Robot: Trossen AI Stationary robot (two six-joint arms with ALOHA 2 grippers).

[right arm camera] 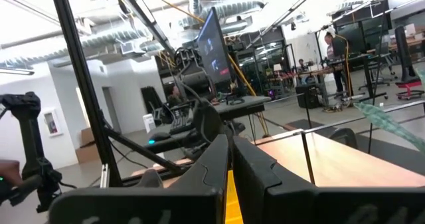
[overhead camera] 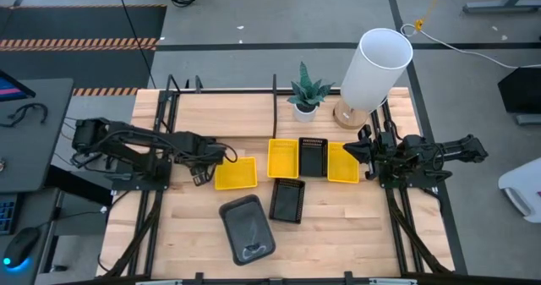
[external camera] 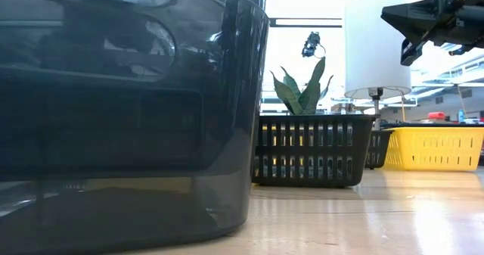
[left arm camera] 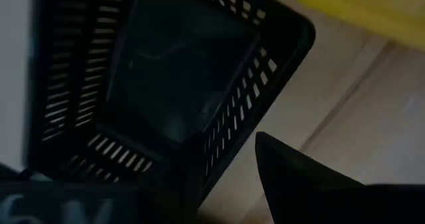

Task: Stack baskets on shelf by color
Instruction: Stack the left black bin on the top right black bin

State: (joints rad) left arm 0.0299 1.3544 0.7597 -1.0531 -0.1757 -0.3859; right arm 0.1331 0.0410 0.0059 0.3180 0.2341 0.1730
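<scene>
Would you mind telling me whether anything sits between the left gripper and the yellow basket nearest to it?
Nothing visible does. In the high view the left gripper sits just beside that yellow basket, with only bare table between them.

Two arms of matte black are seen, each built of blocky jointed segments and mounted at a side of the table, with loose black cables looped around the base of the left arm (overhead camera: 127,150) and shorter cable runs along the right arm (overhead camera: 431,154). The right gripper (right arm camera: 231,164) is made of two flat black fingers with stepped, notched inner edges, joined to a wide dark bar below. A dark pointed finger (left arm camera: 292,177) of the left gripper is shown with a smooth, unmarked surface.
</scene>
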